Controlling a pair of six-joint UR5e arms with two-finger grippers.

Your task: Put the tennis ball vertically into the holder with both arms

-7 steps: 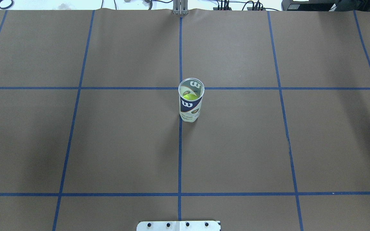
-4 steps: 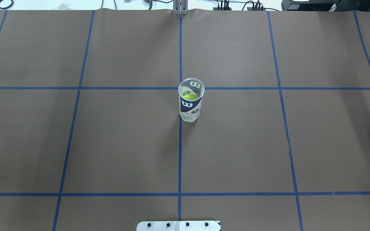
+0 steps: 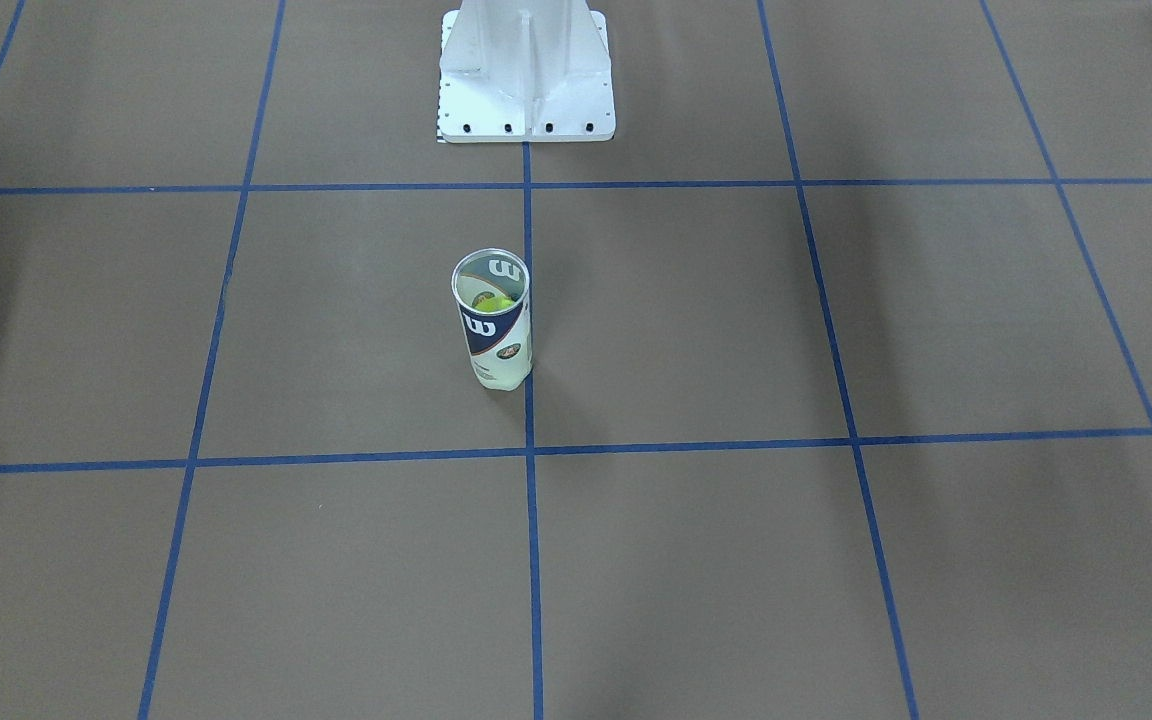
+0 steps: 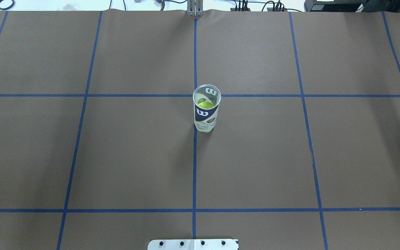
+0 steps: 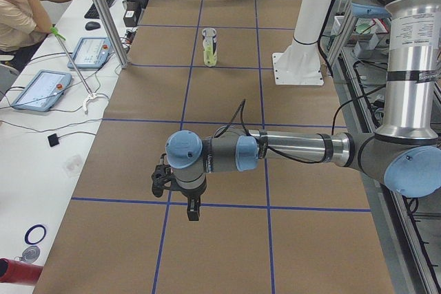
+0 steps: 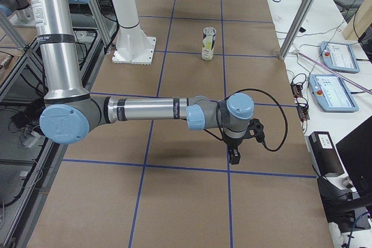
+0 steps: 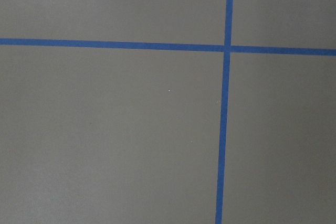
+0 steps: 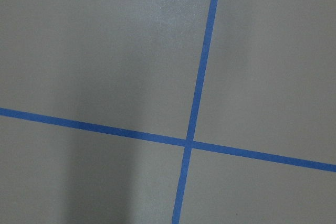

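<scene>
- Between the overhead pictures of a second ago and the overhead view now, you see no change. The holder [image 4: 206,113] stands on the same spot, and the tennis ball [image 4: 205,103] shows as the same yellow-green patch through its mouth.
- Neither arm enters the overhead frame. In the side views the left gripper [image 5: 193,208] and the right gripper [image 6: 233,155] hang well above the desk [image 4: 116,156], each well apart from the holder.
- You cannot tell whether either pair of fingers is spread or pressed together. They show only in the side views, and each wrist camera gives you just bare desk and a crossing of blue tape lines [image 7: 227,49].
- For the task, this stillness most likely means the insertion is finished. The ball is inside, nothing touches the holder, and it stands unaided.
- The holder sits near the centre of the overhead frame, just right of the middle vertical tape line. Its rim overlaps the upper horizontal line.
- Its long axis is vertical: base flat on the desk, open metal-rimmed mouth straight up, no visible lean.
- The ball lies below the rim, but you cannot judge how deep.
</scene>
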